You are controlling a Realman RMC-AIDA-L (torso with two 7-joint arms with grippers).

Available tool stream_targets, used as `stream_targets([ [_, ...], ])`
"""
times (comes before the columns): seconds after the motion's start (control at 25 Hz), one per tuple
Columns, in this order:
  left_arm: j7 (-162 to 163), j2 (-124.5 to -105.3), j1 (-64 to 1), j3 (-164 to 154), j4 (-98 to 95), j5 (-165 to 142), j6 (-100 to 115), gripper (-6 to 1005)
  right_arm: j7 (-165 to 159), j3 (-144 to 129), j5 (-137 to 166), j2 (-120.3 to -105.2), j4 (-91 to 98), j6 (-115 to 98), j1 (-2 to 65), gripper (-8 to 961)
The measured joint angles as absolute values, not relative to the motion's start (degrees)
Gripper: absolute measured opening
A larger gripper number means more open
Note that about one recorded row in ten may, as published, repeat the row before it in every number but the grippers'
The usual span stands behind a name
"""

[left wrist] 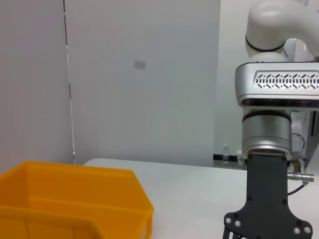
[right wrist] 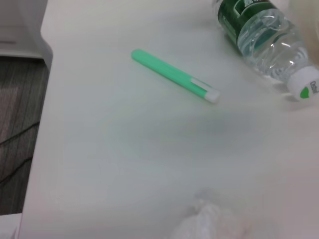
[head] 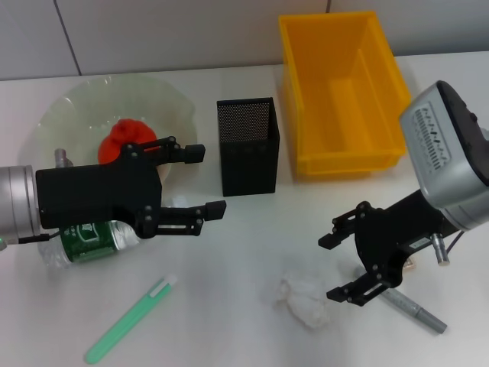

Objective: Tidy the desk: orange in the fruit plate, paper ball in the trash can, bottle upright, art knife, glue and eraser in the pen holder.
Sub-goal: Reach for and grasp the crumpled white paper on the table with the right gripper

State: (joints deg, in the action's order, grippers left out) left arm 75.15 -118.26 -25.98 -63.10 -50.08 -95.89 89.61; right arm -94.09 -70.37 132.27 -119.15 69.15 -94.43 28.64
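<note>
Two grippers out over the white desk, both with fingers spread and nothing between them. My left gripper hangs above the clear plastic bottle with the green label, which lies on its side at the near edge of the translucent fruit plate. Round orange fruit already sits in that plate, partly behind my left fingers. My right gripper hovers just beside the crumpled white paper ball, not touching it. Grey art knife lies under my right wrist. Green glue stick lies flat, near edge of desk. Black mesh pen holder stands upright beside the yellow plastic bin. Eraser: cannot make it out.
</note>
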Motion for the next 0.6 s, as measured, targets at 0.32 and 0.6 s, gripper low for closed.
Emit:
stream_targets([
  [0.32,75.1,-118.3,-26.3,-63.1,-50.0,-96.6,88.7,861,-95.9,-74.4,132.3,-119.33,67.8,-93.4,29.5,744],
  [0.6,75.1,-118.3,-26.5,-63.2,-50.0,-96.7,88.4,861,-96.0,-75.2,132.1,-119.45,65.6,-92.0,29.7,743],
])
